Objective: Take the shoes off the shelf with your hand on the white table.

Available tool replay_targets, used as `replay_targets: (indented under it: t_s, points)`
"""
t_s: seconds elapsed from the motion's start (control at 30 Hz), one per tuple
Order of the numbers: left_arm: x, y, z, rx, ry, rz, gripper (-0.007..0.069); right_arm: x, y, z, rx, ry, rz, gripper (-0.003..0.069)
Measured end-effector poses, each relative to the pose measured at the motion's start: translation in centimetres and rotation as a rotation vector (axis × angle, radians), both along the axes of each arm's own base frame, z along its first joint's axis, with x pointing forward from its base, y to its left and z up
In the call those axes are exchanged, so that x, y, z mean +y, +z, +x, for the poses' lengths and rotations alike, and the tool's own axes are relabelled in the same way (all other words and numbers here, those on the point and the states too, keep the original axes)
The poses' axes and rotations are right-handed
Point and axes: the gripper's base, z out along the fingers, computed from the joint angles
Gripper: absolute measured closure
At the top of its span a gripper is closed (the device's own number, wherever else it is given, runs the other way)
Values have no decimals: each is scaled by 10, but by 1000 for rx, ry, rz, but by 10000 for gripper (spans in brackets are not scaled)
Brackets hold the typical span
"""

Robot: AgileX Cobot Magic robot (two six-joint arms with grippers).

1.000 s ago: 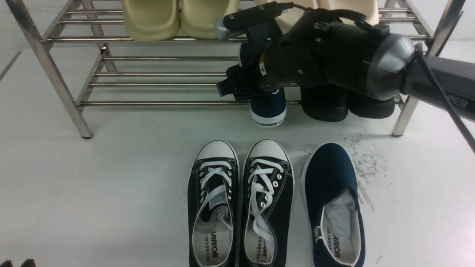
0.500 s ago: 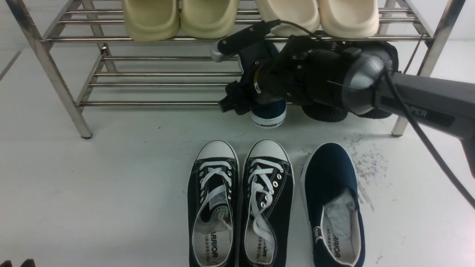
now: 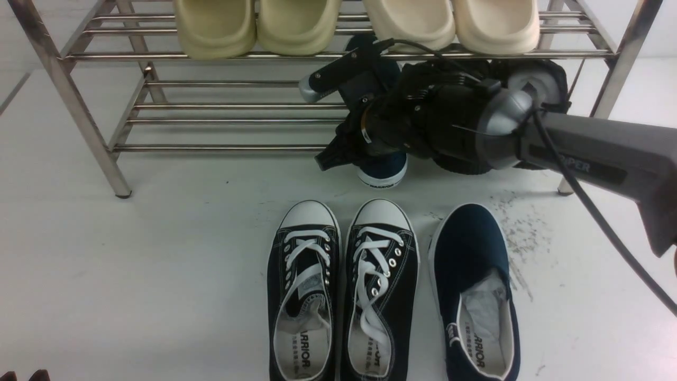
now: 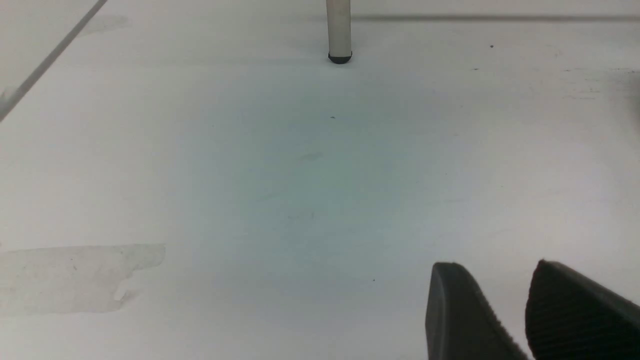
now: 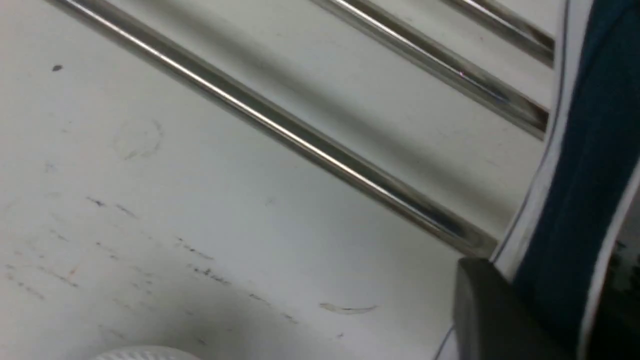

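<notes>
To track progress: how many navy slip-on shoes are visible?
2. One slip-on lies on the white table; the other slip-on is on the shelf, partly behind the right arm.

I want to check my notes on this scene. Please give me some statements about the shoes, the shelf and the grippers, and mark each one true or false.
1. One navy shoe lies on the table. True.
2. The second navy shoe is on the top tier of the shelf. False: it is on the lower tier, at the right gripper.
3. Four slippers stand on the top tier. True.
4. The sneakers have no laces. False: both have white laces.
5. The left gripper holds a shoe. False: it holds nothing and is over bare table.
</notes>
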Motion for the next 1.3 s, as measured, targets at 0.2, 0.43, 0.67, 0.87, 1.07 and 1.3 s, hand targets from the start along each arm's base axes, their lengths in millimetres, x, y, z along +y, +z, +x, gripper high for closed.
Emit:
replay_targets:
  t_s: [0.2, 0.43, 0.67, 0.87, 1.07, 1.3]
  points:
    - [0, 0, 0, 1, 0, 0, 383, -3, 6, -5, 37, -33, 4, 624]
    - [0, 0, 0, 1, 0, 1, 383, -14, 37, -25, 152, -51, 20, 624]
    - [0, 0, 0, 1, 0, 3, 383, -19, 66, -51, 271, 61, 28, 624]
    - [0, 0, 0, 1, 0, 4, 383, -25, 97, -78, 344, 188, 47, 624]
    - [0, 0, 0, 1, 0, 4, 384, -52, 153, -121, 367, 273, 27, 624]
    - [0, 0, 0, 1, 1, 7, 384, -85, 189, -161, 344, 278, 13, 624]
